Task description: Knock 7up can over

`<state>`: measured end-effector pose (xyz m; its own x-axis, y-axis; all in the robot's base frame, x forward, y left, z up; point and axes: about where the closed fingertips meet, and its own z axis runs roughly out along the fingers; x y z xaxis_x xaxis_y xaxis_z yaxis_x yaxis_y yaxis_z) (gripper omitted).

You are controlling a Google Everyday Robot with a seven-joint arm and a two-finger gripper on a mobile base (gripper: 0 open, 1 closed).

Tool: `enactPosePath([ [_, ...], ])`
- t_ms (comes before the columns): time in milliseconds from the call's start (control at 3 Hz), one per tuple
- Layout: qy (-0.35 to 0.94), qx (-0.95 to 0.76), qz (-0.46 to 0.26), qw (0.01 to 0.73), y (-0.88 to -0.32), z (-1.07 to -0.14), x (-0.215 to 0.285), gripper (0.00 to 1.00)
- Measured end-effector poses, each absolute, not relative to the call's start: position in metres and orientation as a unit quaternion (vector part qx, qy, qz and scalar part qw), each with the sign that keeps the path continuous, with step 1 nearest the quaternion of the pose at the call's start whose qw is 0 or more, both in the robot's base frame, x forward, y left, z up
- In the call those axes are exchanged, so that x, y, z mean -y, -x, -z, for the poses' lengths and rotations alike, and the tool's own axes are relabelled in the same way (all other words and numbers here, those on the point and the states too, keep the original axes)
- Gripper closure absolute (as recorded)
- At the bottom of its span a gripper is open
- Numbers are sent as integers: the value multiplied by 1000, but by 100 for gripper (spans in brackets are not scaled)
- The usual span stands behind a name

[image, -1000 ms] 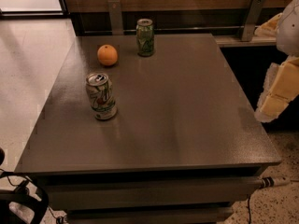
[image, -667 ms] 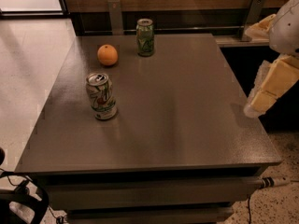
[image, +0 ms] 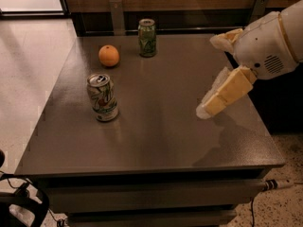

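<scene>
The 7up can, pale silver-white with green lettering and a shiny top, stands upright on the left part of the dark grey table. My gripper comes in from the right edge of the view, above the table's right side, well to the right of the can and not touching it. Its two cream fingers are spread apart with nothing between them.
A darker green can stands upright near the table's far edge. An orange lies to its left, behind the 7up can. A wooden wall with metal brackets runs behind the table. Cables lie on the floor at the bottom left.
My gripper and arm have moved leftward from the right edge out over the table's right side. The cans and the orange have not moved.
</scene>
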<state>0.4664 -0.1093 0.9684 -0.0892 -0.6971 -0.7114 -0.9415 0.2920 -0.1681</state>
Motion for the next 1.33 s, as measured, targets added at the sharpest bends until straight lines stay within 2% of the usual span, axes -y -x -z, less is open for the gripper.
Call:
enactPosePath([
  [333, 529, -703, -230, 416, -469, -957, 62, 0],
  [667, 486, -693, -260, 465, -482, -952, 25, 0],
  [1333, 483, -688, -269, 470, -492, -937, 6, 0],
])
